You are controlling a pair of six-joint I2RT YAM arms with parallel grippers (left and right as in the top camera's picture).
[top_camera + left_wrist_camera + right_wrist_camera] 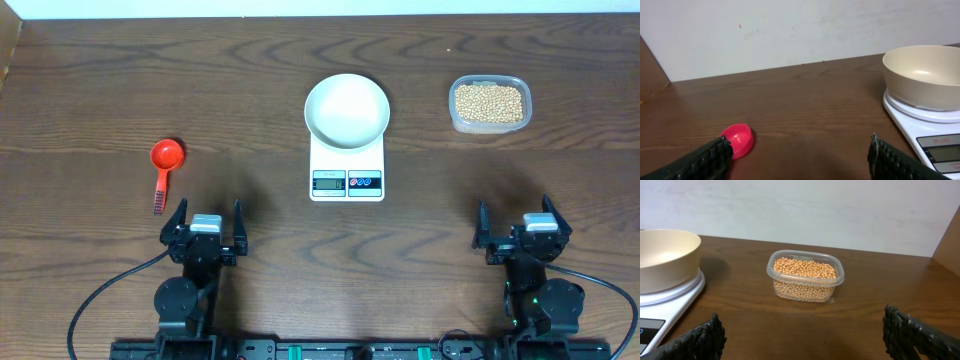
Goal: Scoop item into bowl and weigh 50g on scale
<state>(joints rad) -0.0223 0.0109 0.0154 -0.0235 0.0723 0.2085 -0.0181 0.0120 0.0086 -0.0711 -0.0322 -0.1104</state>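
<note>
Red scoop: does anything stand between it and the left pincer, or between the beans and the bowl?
Nothing visible does. Only bare table separates the open left pincer from the red scoop ahead of it, and likewise the beans in their clear container from the bowl on the scale.

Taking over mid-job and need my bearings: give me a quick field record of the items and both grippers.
bowl: empty, sitting on the scale
beans: in the clear container, right of scale
red scoop: lying left of scale, untouched
left gripper: open, empty
right gripper: open, empty
</note>
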